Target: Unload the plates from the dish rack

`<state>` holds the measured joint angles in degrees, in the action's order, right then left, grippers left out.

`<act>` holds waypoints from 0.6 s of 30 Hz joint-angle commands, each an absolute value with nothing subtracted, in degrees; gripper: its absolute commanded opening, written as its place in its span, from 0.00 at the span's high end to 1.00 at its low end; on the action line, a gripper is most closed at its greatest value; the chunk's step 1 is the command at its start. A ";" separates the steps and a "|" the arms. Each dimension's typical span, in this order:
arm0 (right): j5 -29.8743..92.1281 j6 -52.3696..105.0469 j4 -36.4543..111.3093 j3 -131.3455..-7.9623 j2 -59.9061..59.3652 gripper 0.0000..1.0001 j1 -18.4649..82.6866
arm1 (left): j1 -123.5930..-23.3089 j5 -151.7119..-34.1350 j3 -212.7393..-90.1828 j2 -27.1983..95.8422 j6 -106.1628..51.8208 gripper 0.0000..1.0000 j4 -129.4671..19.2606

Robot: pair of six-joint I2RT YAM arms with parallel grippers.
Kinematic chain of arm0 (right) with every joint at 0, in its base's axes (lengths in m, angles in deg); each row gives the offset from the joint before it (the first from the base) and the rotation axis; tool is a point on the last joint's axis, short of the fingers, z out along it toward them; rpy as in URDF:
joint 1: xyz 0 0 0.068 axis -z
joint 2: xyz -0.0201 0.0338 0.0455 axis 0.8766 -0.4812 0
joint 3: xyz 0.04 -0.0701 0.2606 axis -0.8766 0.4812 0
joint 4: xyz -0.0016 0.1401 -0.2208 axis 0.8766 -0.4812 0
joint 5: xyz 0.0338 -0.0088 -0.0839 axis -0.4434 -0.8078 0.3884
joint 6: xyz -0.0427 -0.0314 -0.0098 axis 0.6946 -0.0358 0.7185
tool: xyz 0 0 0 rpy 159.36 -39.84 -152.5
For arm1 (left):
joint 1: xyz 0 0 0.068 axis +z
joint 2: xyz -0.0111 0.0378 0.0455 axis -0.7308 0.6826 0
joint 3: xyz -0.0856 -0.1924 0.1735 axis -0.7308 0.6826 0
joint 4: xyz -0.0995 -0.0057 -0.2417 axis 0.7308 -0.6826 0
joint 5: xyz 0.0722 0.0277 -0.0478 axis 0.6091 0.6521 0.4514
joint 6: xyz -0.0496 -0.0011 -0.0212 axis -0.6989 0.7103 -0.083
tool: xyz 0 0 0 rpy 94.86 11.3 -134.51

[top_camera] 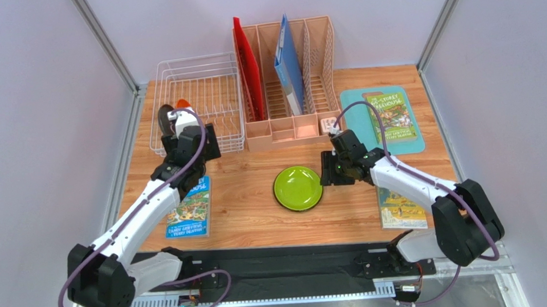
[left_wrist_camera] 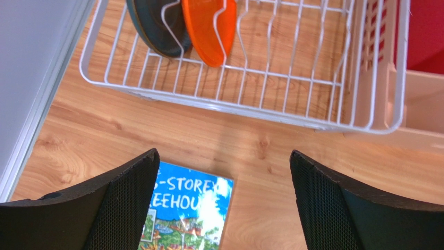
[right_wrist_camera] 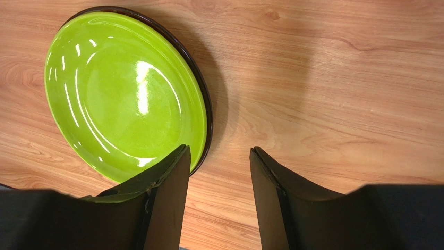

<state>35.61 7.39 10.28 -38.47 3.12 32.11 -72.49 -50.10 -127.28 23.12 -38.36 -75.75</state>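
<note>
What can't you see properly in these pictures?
- Left wrist view: the tops of the orange plate and the dark plate are cut off by the upper edge.
- Top view: the left arm's wrist covers most of both plates in the dish rack.
- Right wrist view: a dark rim rings the lime green plate. Whether another plate lies beneath cannot be told.

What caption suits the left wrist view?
Open left pincer facing the rack with an orange plate and a dark plate.
</note>
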 commanded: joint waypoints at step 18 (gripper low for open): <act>41.58 9.68 11.74 -41.74 1.98 0.50 31.97 | -53.19 -60.58 -146.96 53.74 -33.44 0.17 -58.53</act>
